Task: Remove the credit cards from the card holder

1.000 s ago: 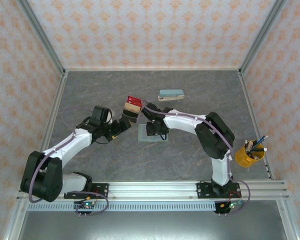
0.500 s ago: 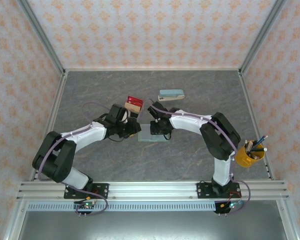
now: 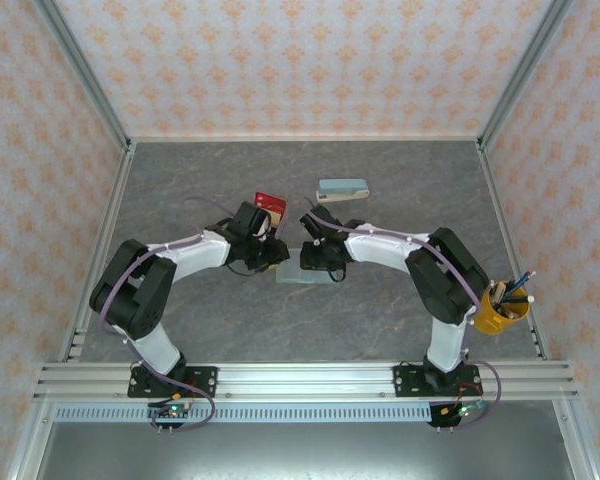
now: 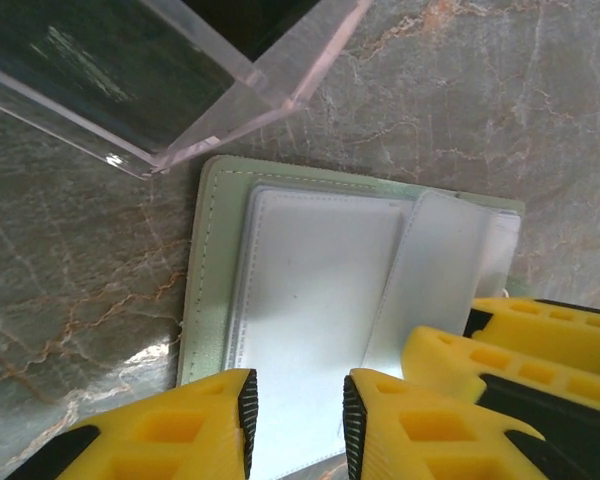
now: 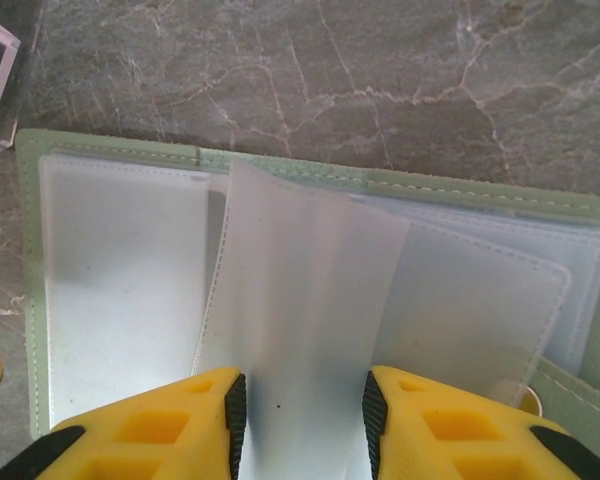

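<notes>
While the right gripper (image 5: 300, 425) is closing on one translucent sleeve leaf (image 5: 300, 290) of the card holder (image 5: 27, 300) between its yellow fingers, that leaf is standing raised and buckled over the spine. The holder is lying open and flat on the grey marble table (image 3: 280, 330), directly beneath both tools. The left gripper (image 4: 295, 425) is hanging over the holder's white panel with its fingers narrowly apart, just beside the right gripper's fingers; whether it is pinching anything cannot be told. A clear acrylic box (image 4: 180, 90) is sitting just beside the holder's far corner, crowding that edge. Just beyond the left wrist, a red card (image 3: 268, 199) and a tan card (image 3: 271, 212) are showing. A teal stapler (image 3: 342, 189) is lying farther back, apart from the holder. A yellow cup (image 3: 495, 315) of pencils is standing well apart at the right edge. Bare tabletop is stretching toward the arm bases.
</notes>
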Tool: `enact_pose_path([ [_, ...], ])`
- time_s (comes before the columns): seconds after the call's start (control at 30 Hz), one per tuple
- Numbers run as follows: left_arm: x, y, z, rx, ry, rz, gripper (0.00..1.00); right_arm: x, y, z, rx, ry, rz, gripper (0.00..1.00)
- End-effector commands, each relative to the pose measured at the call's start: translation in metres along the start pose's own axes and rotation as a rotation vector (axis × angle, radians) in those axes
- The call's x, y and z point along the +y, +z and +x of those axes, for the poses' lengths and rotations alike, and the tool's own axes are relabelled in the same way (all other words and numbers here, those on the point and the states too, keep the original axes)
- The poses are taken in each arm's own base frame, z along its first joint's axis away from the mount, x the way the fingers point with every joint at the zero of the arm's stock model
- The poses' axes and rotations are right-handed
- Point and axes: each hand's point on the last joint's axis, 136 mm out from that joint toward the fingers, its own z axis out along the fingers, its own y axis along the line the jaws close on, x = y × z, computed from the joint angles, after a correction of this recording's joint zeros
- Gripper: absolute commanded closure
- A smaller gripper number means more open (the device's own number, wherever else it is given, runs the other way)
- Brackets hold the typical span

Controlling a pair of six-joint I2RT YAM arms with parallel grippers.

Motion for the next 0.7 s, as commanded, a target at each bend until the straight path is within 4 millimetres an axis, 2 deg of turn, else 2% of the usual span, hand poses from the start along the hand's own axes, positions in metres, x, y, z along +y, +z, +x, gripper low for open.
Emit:
enact_pose_path([
  [0.0, 0.004, 0.002, 0.002, 0.01, 0.021, -0.057, 0.67, 0.003, -0.009, 0.001, -0.016, 0.03, -0.019, 0.62],
  [0.27, 0.007, 0.009, 0.007, 0.035, 0.031, -0.082, 0.66, 0.001, -0.024, -0.008, -0.088, 0.058, -0.021, 0.61],
  [0.43, 0.006, 0.009, 0.007, 0.043, 0.037, -0.089, 0.67, -0.014, -0.032, -0.01, -0.123, 0.077, 0.051, 0.62],
  [0.67, 0.002, 0.01, 0.008, 0.054, 0.052, -0.083, 0.73, -0.008, -0.033, -0.009, -0.117, 0.083, 0.018, 0.62],
])
